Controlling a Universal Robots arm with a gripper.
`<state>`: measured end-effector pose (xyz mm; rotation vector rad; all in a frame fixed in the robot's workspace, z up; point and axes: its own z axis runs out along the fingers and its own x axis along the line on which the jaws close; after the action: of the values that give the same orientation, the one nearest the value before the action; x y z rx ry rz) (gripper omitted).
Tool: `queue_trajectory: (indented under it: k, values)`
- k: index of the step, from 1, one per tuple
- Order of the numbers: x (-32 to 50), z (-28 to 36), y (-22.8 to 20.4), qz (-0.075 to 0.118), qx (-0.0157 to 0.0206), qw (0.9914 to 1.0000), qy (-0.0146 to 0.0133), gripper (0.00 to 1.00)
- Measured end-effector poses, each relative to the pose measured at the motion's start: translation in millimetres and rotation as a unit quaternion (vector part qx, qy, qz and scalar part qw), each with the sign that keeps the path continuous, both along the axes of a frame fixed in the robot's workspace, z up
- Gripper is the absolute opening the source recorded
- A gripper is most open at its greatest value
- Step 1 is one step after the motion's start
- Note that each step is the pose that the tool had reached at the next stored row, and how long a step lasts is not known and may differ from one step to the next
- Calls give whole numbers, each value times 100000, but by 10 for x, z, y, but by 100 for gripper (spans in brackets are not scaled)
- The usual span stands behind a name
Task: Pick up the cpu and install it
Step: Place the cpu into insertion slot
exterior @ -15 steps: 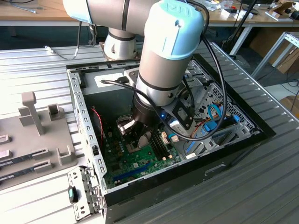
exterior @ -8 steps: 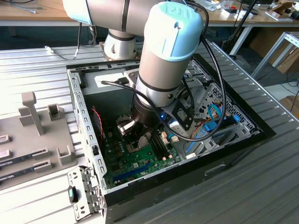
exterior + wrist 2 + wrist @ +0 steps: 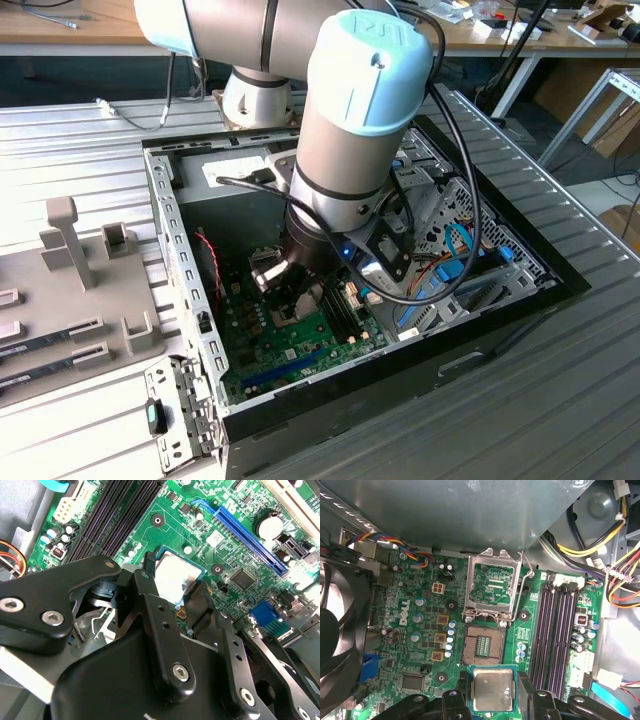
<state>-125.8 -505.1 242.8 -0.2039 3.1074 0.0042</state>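
An open black-and-steel computer case (image 3: 170, 230) holds a green motherboard (image 3: 420, 625), over which the grey, blue-capped arm reaches. On the board the steel socket frame (image 3: 492, 587) stands hinged open above the bare gold-pinned socket (image 3: 483, 645). The black two-fingered claw (image 3: 492, 692) is closed on the silvery square cpu (image 3: 492, 690), gripping its opposite edges just beside the socket
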Motion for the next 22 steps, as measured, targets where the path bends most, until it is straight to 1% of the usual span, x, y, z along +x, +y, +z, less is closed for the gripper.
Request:
queue_trajectory:
  k: [5,8,9,11,16,22]
  values:
    - [0,-20,0,-49,0,100000,-1,47]
    - [1,-34,4,-1119,4,99994,-3,47]
    - [7,-33,11,-1195,-44,99993,0,47]
    - [14,-33,15,-1209,-273,99992,-1,47]
    - [32,-33,22,-1250,-316,99992,-5,47]
    - [34,-33,23,-1362,-318,99990,-3,47]
